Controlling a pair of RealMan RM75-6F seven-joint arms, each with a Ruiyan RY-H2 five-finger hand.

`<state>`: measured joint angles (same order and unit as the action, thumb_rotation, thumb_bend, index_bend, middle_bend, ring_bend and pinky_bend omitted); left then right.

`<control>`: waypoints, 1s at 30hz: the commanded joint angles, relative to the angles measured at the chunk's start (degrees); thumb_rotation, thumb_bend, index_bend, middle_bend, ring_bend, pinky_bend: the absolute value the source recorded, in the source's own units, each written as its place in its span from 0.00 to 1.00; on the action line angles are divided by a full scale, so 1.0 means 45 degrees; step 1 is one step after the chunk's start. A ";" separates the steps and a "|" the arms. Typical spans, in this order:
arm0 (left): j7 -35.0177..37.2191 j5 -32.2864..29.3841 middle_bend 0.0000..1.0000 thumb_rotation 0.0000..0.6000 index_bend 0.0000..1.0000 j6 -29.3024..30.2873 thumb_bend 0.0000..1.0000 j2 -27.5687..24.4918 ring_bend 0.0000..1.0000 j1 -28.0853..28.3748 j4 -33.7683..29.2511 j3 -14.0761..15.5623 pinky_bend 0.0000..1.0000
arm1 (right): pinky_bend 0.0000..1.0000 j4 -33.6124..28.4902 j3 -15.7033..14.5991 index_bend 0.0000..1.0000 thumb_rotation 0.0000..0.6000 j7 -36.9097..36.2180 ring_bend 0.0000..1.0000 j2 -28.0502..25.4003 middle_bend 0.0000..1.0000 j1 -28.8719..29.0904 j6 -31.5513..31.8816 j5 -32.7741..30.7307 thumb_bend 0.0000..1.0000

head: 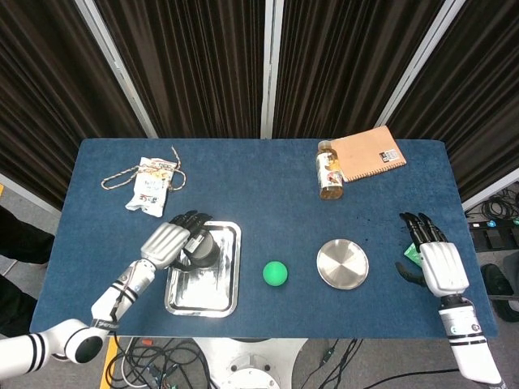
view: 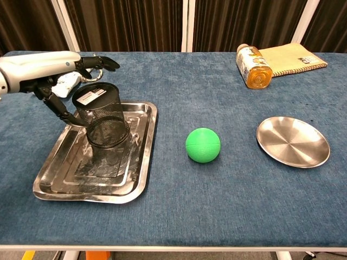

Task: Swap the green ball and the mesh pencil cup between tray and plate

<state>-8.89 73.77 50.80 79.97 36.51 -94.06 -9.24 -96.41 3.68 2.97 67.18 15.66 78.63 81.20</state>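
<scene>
I have my left hand (view: 46, 73) at the mesh pencil cup (view: 101, 115), which stands upside down in the far part of the tray (view: 54, 179) on the left of the tabletop (view: 179, 216). The fingers (view: 97, 62) are spread, reaching over the far edge of the cup while the thumb drops down its left side. They bracket the cup, but I cannot tell whether they touch it yet, and nothing is lifted. I come at it from the left and far side because the cup is tall and closed on top, so a wrap around the wall seems the surest hold.

The green ball (view: 203, 144) sits on the bare tabletop between tray and plate (view: 293, 142), touching neither. I judge that it is parked there so the plate is free to take the cup first. The plate lies empty at the right.

My right hand (head: 438, 259) hovers over the right edge of the tabletop, well apart from the plate, fingers extended and holding nothing. It is kept out of the way until the ball needs moving.

A bottle (view: 253, 65) lies on its side beside a notebook (view: 293, 57) at the far right, and a snack packet (head: 147, 188) with a cord is far left.
</scene>
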 commanded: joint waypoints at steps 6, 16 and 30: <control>-0.0202 -0.0434 0.17 1.00 0.23 -0.0289 0.17 0.0266 0.07 0.0457 0.0453 0.0010 0.24 | 0.18 0.0159 0.0080 0.00 1.00 -0.0216 0.00 0.0004 0.07 -0.0131 -0.0032 0.0017 0.18; -0.0285 -0.0246 0.33 1.00 0.38 0.0173 0.23 0.0377 0.29 0.0629 0.0565 0.0046 0.54 | 0.18 0.0306 0.0222 0.00 1.00 -0.0379 0.00 0.0040 0.07 -0.0214 -0.0044 0.0091 0.18; 0.0927 -0.0297 0.34 1.00 0.37 -0.1683 0.24 0.1079 0.29 0.3791 0.1900 -0.2107 0.56 | 0.18 0.0692 0.0345 0.00 1.00 -0.1315 0.00 -0.0006 0.07 -0.0873 0.0694 0.0108 0.18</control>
<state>-6.61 73.06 45.69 82.40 50.70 -88.69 -17.30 -93.98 5.19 -1.98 67.05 12.35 80.96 81.43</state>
